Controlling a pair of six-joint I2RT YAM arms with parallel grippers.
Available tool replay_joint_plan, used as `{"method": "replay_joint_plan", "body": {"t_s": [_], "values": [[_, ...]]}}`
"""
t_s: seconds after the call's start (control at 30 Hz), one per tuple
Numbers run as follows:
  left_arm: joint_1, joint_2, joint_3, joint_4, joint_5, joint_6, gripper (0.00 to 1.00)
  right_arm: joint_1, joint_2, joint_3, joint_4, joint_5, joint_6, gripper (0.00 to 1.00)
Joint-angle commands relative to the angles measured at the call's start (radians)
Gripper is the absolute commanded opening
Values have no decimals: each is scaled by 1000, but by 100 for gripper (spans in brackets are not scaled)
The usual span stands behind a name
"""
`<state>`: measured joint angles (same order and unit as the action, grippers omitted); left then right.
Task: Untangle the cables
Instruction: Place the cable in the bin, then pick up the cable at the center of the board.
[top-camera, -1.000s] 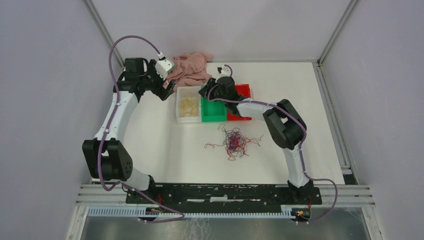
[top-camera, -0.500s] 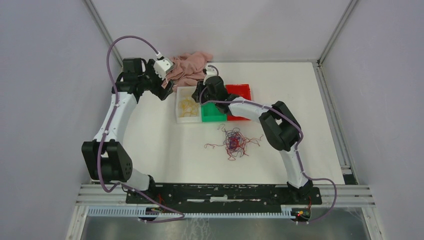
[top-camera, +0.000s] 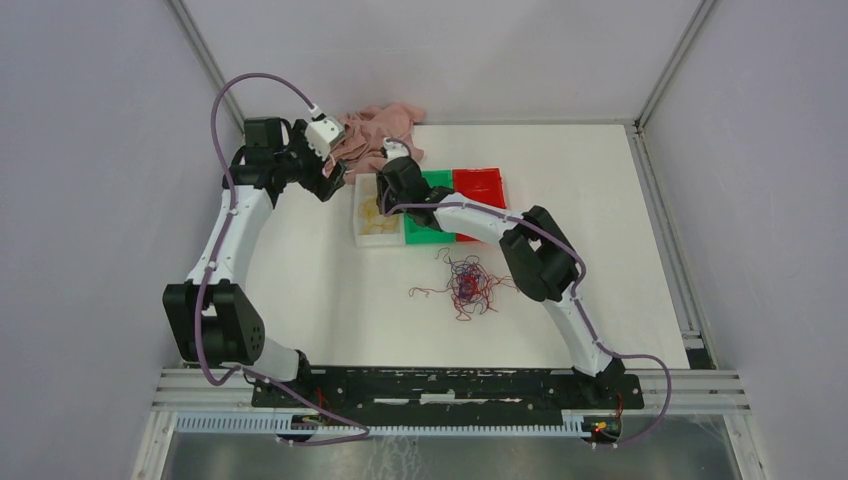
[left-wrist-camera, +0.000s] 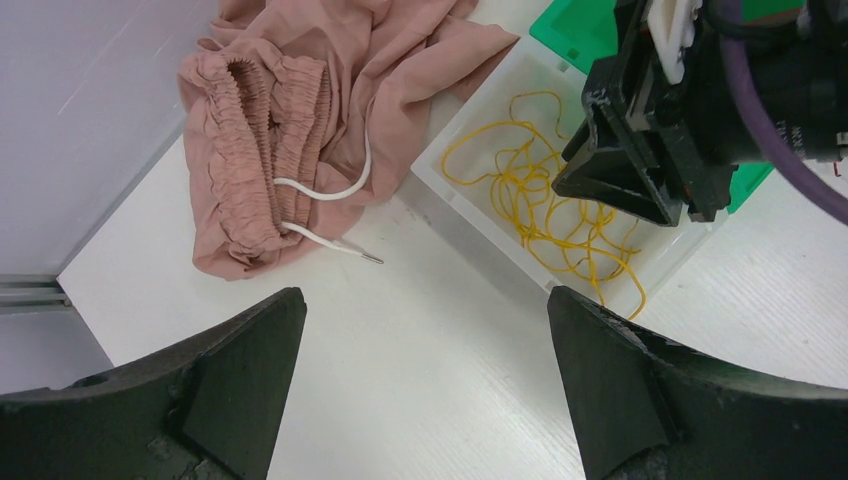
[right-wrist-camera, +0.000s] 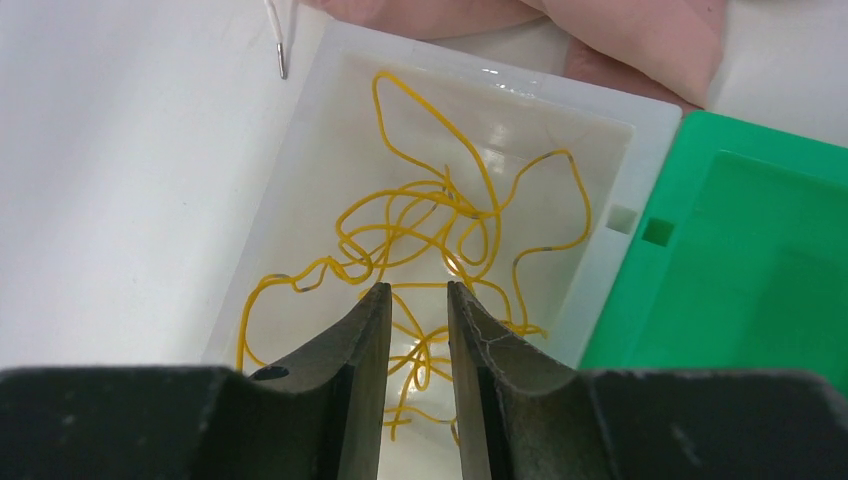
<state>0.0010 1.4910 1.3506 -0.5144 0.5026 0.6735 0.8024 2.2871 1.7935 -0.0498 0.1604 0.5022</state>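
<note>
The tangle of cables (top-camera: 468, 283), red, purple and blue strands, lies on the white table in front of the bins. Several loose yellow cables (right-wrist-camera: 430, 215) lie in the white bin (right-wrist-camera: 640, 110); they also show in the left wrist view (left-wrist-camera: 545, 215). My right gripper (right-wrist-camera: 418, 287) hovers over this bin, its jaws a narrow gap apart with nothing clearly between them; it shows in the top view (top-camera: 383, 200). My left gripper (left-wrist-camera: 422, 300) is wide open and empty above the table, left of the white bin (top-camera: 356, 225).
A green bin (top-camera: 430, 228) and a red bin (top-camera: 478, 185) stand right of the white one. A pink garment (top-camera: 380, 135) with a white drawstring (left-wrist-camera: 320, 190) lies behind the bins. Grey walls close the table on three sides.
My right gripper has swung left from over the red and green bins to over the white bin. The left arm has hardly moved. The tangle has not moved.
</note>
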Motion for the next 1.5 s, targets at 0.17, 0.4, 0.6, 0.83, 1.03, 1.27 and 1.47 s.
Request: {"method": "replay_joint_plan", "body": {"t_s": [0.17,0.4,0.6,0.83,1.03,1.27,1.47], "values": [[9,-46,1,38,28,-35,98,29,53,116,-156,37,-26,37],[16,-45,47,-14,25,-34,99,29,-161,78,-122,-50,-72,62],[23,-53,90,-62,30,-31,100,29,-377,-79,-161,-86,-94,80],[22,-76,87,-133,55,-3,100,-15,-735,-486,-292,116,15,99],[16,-107,-64,-154,125,-13,96,-56,-999,-803,-341,131,57,91],[-60,-105,-236,-53,79,-54,93,-65,-1086,-999,-301,-56,67,66],[-138,-20,-246,33,-2,-95,92,-71,-1030,-1037,-248,-119,71,60]]}}
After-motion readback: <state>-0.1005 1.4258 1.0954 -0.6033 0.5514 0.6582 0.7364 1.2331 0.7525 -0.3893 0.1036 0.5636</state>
